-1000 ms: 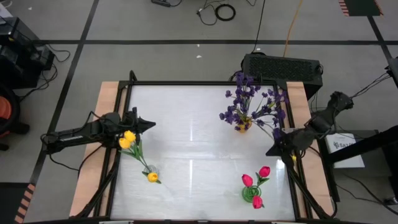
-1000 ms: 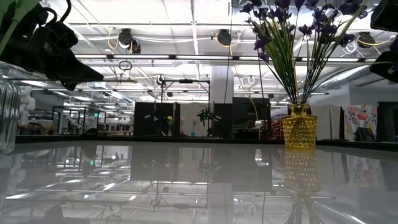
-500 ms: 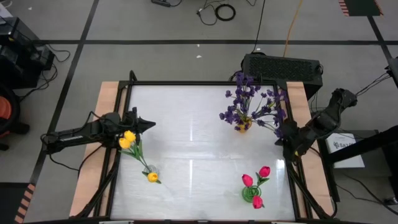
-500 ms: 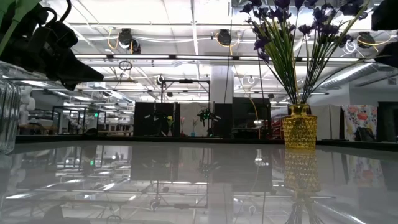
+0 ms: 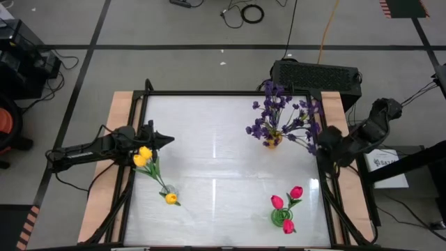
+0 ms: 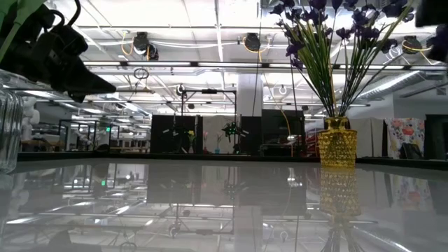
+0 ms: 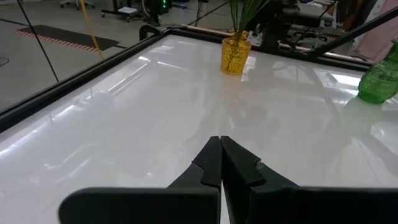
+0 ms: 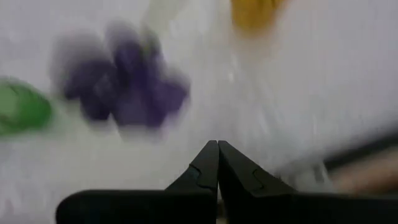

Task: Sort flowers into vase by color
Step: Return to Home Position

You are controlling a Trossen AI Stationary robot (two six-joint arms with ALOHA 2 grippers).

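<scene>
The white table [image 5: 209, 132] carries three bunches, each in its own vase. The purple flowers [image 5: 279, 115] stand in the yellow vase [image 5: 272, 141] near the far right corner, their stems fanning out well above its rim. The yellow tulips [image 5: 144, 156] lean out of a clear vase [image 6: 5, 126] at the near left; two blooms sit high on their stems and one lies low by the vase. The pink-red tulips [image 5: 277, 202] rise from a green vase [image 5: 279, 217] at the near right, well apart from the yellow vase. The left claw [image 7: 219, 140] hangs over the left edge of the table, just beside the two high yellow tulips, its two dark fingers pressed together with nothing between them. The right claw [image 8: 217, 144] is at the right edge of the table, near the outer purple sprigs; its fingers also meet at the tips and grip nothing. The right wrist view is blurred, showing only purple, green and yellow smears ahead of the fingers.
</scene>
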